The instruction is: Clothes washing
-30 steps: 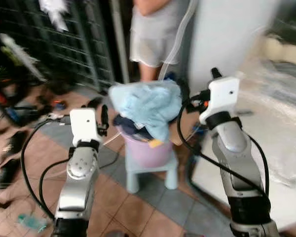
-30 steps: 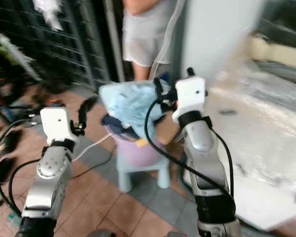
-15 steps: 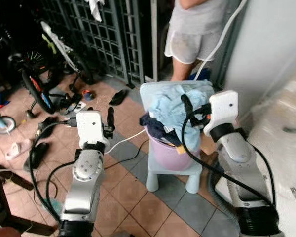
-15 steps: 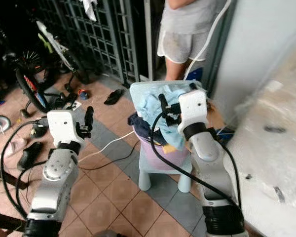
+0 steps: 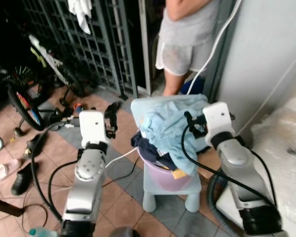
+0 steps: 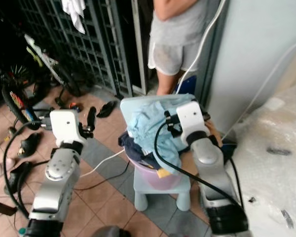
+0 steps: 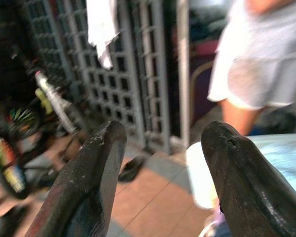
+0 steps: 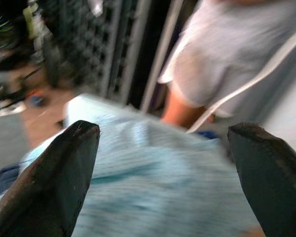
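Observation:
A pile of laundry sits in a pink tub (image 5: 163, 178) on a pale blue stool (image 5: 170, 191). A light blue cloth (image 5: 163, 126) lies on top, with a dark navy garment (image 5: 142, 144) under it. My right gripper (image 5: 189, 122) is open at the pile's right edge; in the right wrist view its fingers (image 8: 74, 158) straddle the blue cloth (image 8: 158, 182) from just above. My left gripper (image 5: 111, 114) is open and empty, held in the air left of the tub, its fingers (image 7: 93, 177) apart.
A person (image 5: 187, 34) in grey shorts stands right behind the stool by a metal grille (image 5: 108, 39). A bicycle (image 5: 34, 74) and shoes (image 5: 22, 177) lie left. A white cable (image 5: 121, 155) crosses the tiles. A plastic-wrapped bulk (image 5: 286, 143) and a grey hose (image 5: 214, 197) are on the right.
The camera has swung and steadied, so the whole scene shifted. The tub now lies between my arms, and my right gripper has come up against the blue cloth. Both grippers stay open.

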You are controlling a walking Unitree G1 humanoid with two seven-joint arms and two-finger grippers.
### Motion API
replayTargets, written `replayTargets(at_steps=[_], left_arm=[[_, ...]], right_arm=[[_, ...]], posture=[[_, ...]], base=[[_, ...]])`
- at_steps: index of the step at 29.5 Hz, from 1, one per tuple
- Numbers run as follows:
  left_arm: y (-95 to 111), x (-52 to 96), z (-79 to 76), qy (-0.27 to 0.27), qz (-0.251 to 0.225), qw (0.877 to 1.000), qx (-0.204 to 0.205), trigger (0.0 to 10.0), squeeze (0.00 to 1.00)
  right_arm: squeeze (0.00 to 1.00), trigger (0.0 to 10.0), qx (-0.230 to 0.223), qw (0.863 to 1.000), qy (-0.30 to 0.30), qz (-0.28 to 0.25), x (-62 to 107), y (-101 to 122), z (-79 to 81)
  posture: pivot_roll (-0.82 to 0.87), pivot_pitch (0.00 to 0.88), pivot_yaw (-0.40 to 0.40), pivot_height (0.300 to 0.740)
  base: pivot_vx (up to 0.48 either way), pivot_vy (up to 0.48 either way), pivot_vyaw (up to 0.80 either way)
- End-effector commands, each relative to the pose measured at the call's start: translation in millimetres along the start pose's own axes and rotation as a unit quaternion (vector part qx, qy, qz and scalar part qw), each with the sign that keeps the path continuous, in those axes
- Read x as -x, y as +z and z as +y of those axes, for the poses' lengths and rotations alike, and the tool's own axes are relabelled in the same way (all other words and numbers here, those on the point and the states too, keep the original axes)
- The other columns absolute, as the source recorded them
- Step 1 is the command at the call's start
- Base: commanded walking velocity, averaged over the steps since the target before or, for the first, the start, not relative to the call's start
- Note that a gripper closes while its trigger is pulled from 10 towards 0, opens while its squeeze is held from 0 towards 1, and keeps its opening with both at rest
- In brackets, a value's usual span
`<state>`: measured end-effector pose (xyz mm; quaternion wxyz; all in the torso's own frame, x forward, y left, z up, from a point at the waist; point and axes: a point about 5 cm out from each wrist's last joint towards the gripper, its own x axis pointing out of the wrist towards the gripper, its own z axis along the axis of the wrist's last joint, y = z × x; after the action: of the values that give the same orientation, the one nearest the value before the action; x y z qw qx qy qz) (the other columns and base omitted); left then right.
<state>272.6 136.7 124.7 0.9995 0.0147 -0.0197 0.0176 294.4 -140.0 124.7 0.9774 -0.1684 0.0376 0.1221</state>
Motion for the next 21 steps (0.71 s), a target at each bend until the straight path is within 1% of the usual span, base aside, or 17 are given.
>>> replayTargets(at_steps=[1,2,4,5,7,8,10,12,14,17,20,21], left_arm=[[0,2.3,1.0,0.001,0.004,1.0,-0.006,10.0,0.0],[0,2.3,1.0,0.001,0.004,1.0,-0.006,10.0,0.0],[-3,5.1,2.9,-0.002,0.015,1.0,-0.011,10.0,0.0],[-3,5.1,2.9,-0.002,0.015,1.0,-0.011,10.0,0.0],[-7,8.6,3.6,-0.008,0.027,0.999,-0.018,10.0,0.0],[-8,9.8,4.1,-0.007,0.031,0.999,-0.019,10.0,0.0],[-8,10.7,4.4,-0.006,0.032,0.999,-0.019,10.0,0.0],[-9,14.0,3.8,0.0,0.037,0.999,-0.018,10.0,0.0],[-9,16.7,3.3,0.004,0.039,0.999,-0.016,10.0,0.0],[-13,23.9,5.7,0.018,0.047,0.999,-0.014,10.0,0.0],[-14,25.0,8.0,0.026,0.051,0.998,-0.013,10.0,0.0],[-13,23.9,9.0,0.027,0.051,0.998,-0.013,10.0,0.0]], right_arm=[[0.0,10.0,0.007,0.999,-0.006,0.032,-1.2,-9,-3.7],[0.0,10.0,0.007,0.999,-0.006,0.032,-1.2,-9,-3.7],[0.0,10.0,0.008,0.998,0.002,0.066,-3.1,-20,-2.1],[0.0,10.0,0.008,0.998,0.002,0.066,-3.1,-20,-2.1],[0.0,10.0,0.0,0.995,0.005,0.102,-4.9,-35,-1.1],[0.0,0.0,-0.002,0.993,0.0,0.118,-6.1,-41,-2.2],[0.0,0.0,0.001,0.992,-0.004,0.127,-8.3,-45,-4.1],[0.0,0.0,0.025,0.99,-0.007,0.137,-11.1,-48,-8.1],[0.0,0.0,0.031,0.989,-0.007,0.141,-12.4,-50,-9.3],[0.0,0.0,0.041,0.987,0.006,0.153,-15.0,-55,-5.8],[0.0,0.0,0.044,0.987,0.02,0.156,-16.3,-57,0.1],[0.0,0.0,0.036,0.986,0.026,0.162,-16.5,-59,5.6]], posture=[[-0.03,0.002,0.088,0.74],[-0.03,0.002,0.088,0.74],[-0.02,0.009,0.091,0.74],[-0.02,0.009,0.091,0.74],[0.0,0.02,0.085,0.74],[0.0,0.023,0.077,0.74],[0.01,0.037,0.066,0.74],[0.02,0.044,0.048,0.74],[0.02,0.047,0.032,0.74],[0.03,0.044,0.011,0.74],[0.03,0.048,0.01,0.74],[0.02,0.047,0.019,0.74]], base=[[0.0,0.0,0.0],[0.0,0.0,0.0],[0.0,0.0,0.0],[0.0,0.0,0.0],[0.0,0.0,0.0],[0.0,0.0,0.0],[0.0,0.0,0.0],[0.0,0.0,0.0],[0.0,0.0,0.0],[0.0,0.0,0.0],[0.0,0.0,0.0],[0.0,0.0,0.0]])
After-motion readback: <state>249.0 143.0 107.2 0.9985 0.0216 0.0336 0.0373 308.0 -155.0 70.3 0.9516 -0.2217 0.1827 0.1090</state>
